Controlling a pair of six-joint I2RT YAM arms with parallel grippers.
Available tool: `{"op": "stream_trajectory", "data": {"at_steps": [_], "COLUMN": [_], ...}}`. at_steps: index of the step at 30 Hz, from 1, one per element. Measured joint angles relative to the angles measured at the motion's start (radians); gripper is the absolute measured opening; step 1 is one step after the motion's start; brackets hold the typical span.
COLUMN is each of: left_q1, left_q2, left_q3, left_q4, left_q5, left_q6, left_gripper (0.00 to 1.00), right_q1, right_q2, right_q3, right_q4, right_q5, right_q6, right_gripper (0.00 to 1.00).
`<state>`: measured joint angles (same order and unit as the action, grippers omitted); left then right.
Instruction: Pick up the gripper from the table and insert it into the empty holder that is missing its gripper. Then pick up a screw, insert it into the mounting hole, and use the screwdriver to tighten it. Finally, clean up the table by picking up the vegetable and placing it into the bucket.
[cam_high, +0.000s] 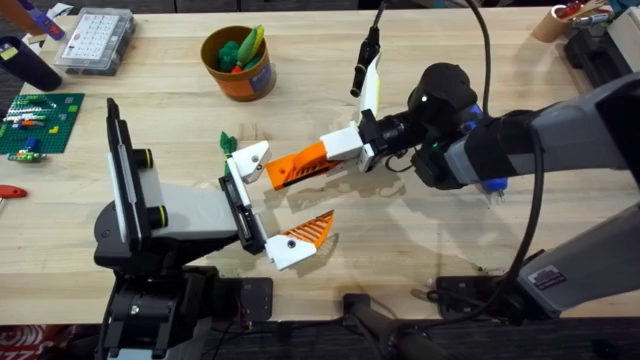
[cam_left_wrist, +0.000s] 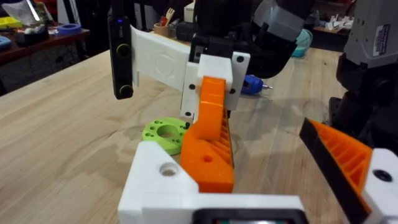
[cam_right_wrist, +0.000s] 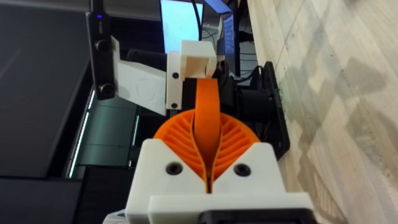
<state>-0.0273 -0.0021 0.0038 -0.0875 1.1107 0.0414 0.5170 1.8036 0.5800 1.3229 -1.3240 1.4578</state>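
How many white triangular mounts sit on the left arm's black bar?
2: one bare mount beside the orange wedge pad the right gripper holds; one mount carrying an orange ribbed pad.

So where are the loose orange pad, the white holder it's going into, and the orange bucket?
the pad (cam_high: 298, 164), overhead view, middle of its orange ribbed body.
the holder (cam_high: 250, 155), overhead view, flat white face near its dark dot.
the bucket (cam_high: 247, 82), overhead view, orange outer wall.

Bright, even light falls from above on the pale tabletop (cam_high: 420, 240). Soft shadows pool under the dark arm (cam_high: 520, 140) and streak the wood beyond the jaws in the right wrist view. Nearest white parts blur in both wrist views; the room behind sits dim.
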Motion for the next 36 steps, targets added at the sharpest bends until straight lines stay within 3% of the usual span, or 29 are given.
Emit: {"op": "stream_trajectory", "data": {"at_steps": [15,22,36], "left_q1": [0.0,0.0,0.0], "left_q2": [0.003,0.003,0.003], "left_q3": [0.001,0.001,0.001], "left_q4": [-0.015,-0.015,-0.015], "left_q5": [0.0,-0.001,0.0], "left_q6": [0.0,0.0,0.0], "left_gripper": [0.99,0.99,0.99], "right_q1": [0.0,0.0,0.0], "right_q2": [0.001,0.001,0.001], "right_q3": [-0.001,-0.001,-0.001], "right_q4": [0.004,0.131,0.108], "right_q5": [-0.001,-0.002,-0.004], "right_q6": [0.021,0.079,0.122], "right_gripper": [0.017,0.017,0.017]}}
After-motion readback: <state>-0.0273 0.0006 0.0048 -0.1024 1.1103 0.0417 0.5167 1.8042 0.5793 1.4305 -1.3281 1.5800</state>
